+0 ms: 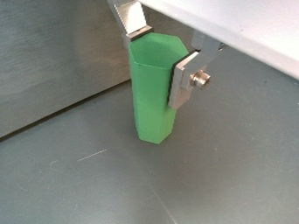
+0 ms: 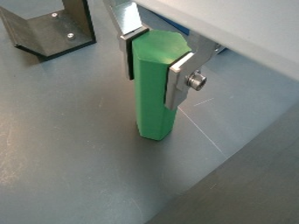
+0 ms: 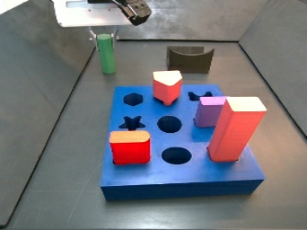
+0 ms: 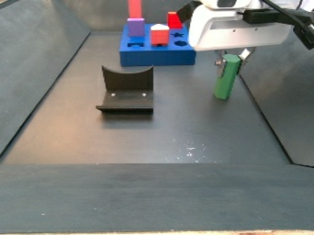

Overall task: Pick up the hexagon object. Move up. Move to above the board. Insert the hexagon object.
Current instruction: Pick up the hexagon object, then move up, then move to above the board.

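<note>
The hexagon object (image 2: 156,87) is a tall green prism standing upright on the grey floor, and it shows in both wrist views (image 1: 155,92). My gripper (image 2: 155,63) is shut on it near its top, one silver finger (image 2: 179,77) pressed on each of two opposite flats. In both side views the green rod (image 3: 107,56) hangs under the gripper (image 3: 104,34), with its foot at floor level (image 4: 225,83). The blue board (image 3: 180,180) lies apart from it, and its hexagon hole (image 3: 129,96) is open.
On the board stand a red-orange pillar (image 3: 236,126), a purple block (image 3: 209,111), a red block (image 3: 129,148) and a pale-topped red piece (image 3: 167,87). The dark fixture (image 3: 188,58) stands beyond the board and near the rod (image 2: 47,26). Grey walls (image 3: 48,81) close in the floor.
</note>
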Tool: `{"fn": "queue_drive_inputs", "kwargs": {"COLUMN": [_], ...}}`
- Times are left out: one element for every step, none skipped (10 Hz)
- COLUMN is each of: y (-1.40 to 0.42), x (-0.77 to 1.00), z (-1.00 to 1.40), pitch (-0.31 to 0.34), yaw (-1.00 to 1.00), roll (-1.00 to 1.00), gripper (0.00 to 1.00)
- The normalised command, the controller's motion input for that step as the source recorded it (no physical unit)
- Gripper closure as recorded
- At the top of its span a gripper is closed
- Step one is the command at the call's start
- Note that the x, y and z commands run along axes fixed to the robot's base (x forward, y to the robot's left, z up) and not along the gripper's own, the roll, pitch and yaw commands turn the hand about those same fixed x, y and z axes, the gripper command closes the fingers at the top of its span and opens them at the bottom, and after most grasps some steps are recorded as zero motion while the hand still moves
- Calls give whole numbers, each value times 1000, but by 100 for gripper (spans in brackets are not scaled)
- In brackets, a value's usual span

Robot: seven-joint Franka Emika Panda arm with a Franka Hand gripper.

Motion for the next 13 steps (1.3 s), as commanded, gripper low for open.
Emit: {"fn": "queue_drive_inputs", "kwargs": {"y": [0,0,0,0,0,0,0,68,66,43,37,33,-187], "x": [0,0,0,0,0,0,0,-25,-33,-29,-28,-27,171], "z": [0,0,0,0,0,0,833,787,735,551,463,271,1000], "pitch": [0,0,0,0,0,0,0,17,24,26,27,29,23], "yaw": [0,0,0,0,0,0,0,-18,-20,-31,-32,-31,-53], "roll": [0,0,0,0,0,0,0,3,3,7,8,12,-182], "gripper": [100,100,100,100,100,100,100,100,100,100,100,100,100]}}
